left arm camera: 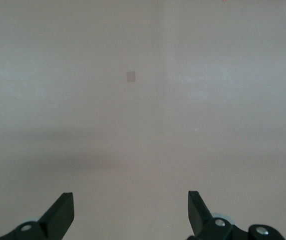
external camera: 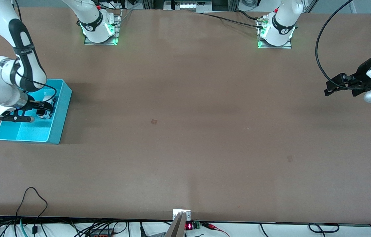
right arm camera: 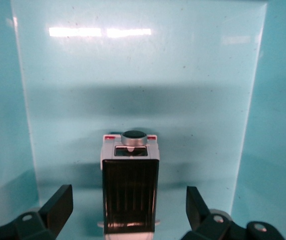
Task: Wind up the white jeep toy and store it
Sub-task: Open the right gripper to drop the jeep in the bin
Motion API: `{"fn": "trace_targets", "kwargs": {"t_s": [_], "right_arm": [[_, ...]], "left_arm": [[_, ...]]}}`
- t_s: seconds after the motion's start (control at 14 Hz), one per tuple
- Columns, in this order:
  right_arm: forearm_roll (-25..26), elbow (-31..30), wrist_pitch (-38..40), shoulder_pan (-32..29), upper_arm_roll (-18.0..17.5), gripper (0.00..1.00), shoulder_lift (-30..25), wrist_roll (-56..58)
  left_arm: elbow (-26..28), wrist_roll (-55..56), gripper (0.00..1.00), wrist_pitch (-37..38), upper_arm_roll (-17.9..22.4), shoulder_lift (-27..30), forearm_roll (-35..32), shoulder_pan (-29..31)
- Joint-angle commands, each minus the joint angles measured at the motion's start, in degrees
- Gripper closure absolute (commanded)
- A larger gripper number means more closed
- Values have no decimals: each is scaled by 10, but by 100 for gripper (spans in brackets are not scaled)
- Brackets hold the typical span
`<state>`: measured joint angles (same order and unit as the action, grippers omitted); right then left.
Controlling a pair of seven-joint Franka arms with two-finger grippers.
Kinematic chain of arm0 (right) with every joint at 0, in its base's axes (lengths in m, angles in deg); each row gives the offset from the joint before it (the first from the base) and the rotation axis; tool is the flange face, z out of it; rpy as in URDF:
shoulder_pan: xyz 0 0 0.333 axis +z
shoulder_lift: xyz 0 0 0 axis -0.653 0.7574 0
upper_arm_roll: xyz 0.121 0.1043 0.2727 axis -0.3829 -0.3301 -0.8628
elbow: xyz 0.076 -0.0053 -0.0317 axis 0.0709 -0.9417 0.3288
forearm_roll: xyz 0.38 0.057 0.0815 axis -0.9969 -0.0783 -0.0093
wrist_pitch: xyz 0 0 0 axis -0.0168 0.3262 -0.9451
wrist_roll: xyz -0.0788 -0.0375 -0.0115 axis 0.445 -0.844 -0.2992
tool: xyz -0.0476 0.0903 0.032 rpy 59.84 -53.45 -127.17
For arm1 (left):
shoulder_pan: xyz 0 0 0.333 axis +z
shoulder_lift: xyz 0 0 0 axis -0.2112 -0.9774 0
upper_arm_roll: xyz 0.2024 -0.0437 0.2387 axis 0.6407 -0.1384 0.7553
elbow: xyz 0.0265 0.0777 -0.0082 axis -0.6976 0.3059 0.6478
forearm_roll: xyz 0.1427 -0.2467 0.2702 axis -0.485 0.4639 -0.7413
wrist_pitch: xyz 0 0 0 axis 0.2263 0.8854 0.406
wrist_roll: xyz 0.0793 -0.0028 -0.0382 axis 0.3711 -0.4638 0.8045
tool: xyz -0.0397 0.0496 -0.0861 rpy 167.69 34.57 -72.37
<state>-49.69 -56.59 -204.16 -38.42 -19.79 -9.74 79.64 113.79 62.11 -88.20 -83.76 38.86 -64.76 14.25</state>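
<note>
Step in hand: storing; the jeep already lies in the bin, so by my reading this is the release at the end of the task.
White jeep toy: sits on the floor of the turquoise bin, between the right gripper's fingers but clear of both; its glossy black roof faces the right wrist camera, with a small round knob at one end.
Turquoise bin: stands at the right arm's end of the table; nothing else can be seen in it.
Right gripper: down inside the bin, jaws spread wide, a clear gap on each side of the toy, so it holds nothing.
Left gripper: waits above bare table at the left arm's end, fingers apart and empty.
Winding: whether the spring is wound cannot be told from these views.
Next move: probably a straight lift of the right gripper out of the bin, keeping the fingers wide so they do not catch the toy or the bin wall.
Risk: a sideways drift could nudge the jeep or tip the bin.
</note>
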Motion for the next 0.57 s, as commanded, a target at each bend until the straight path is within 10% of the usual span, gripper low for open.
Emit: {"fn": "trace_targets", "kwargs": {"t_s": [0.0,0.5], "right_arm": [[-7,73,117,-2,-8,0,-32,9],[-35,272,315,-1,-39,0,-62,5]], "left_arm": [[3,-3,0,4,-7,15,-3,7],[14,-4,0,2,-7,25,-3,7]]}}
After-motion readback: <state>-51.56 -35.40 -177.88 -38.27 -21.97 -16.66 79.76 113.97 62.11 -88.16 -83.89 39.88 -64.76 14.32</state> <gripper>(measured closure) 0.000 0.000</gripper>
